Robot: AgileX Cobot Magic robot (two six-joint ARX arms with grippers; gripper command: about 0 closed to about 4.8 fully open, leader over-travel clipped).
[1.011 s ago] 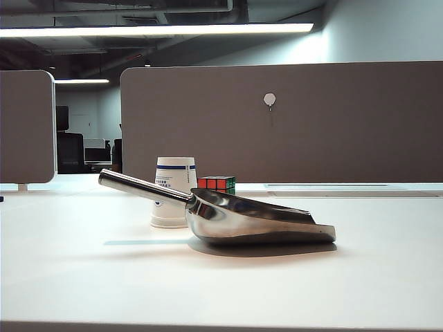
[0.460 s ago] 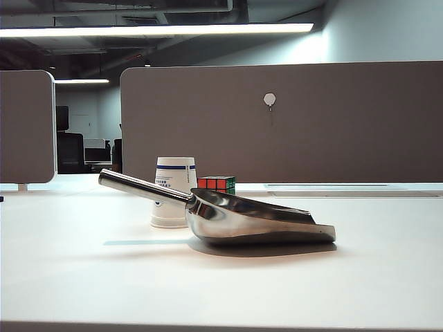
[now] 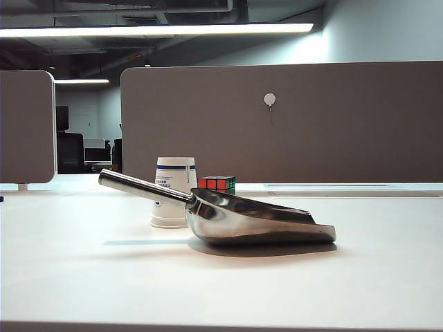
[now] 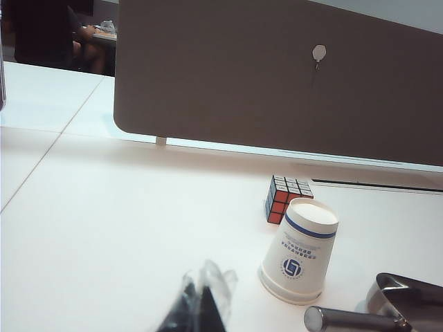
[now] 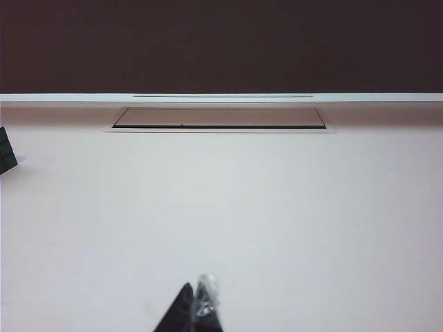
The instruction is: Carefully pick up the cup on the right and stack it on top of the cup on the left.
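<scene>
A white paper cup (image 3: 174, 191) with a blue band and printed logo stands upside down on the white table (image 3: 76, 277); only this one cup shows. In the exterior view it sits left of centre, and a polished metal scoop (image 3: 242, 216) lies in front of it, bowl toward 3 o'clock and handle reaching toward 10 o'clock across the cup's lower half. A Rubik's cube (image 3: 217, 184) sits just beside the cup at its 3 o'clock, partly behind the scoop. A grey partition (image 3: 311, 124) closes off the far edge.

No arm appears in the exterior view. In the left wrist view the left gripper (image 4: 199, 308) shows only as dark fingertips drawn together to a point, with clear wrap on them and nothing between; the cup (image 4: 300, 251) stands well apart at its 2 o'clock. In the right wrist view the right gripper (image 5: 194, 310) is closed to a point, empty, over bare table, the cube's edge (image 5: 5, 149) at its 10 o'clock
</scene>
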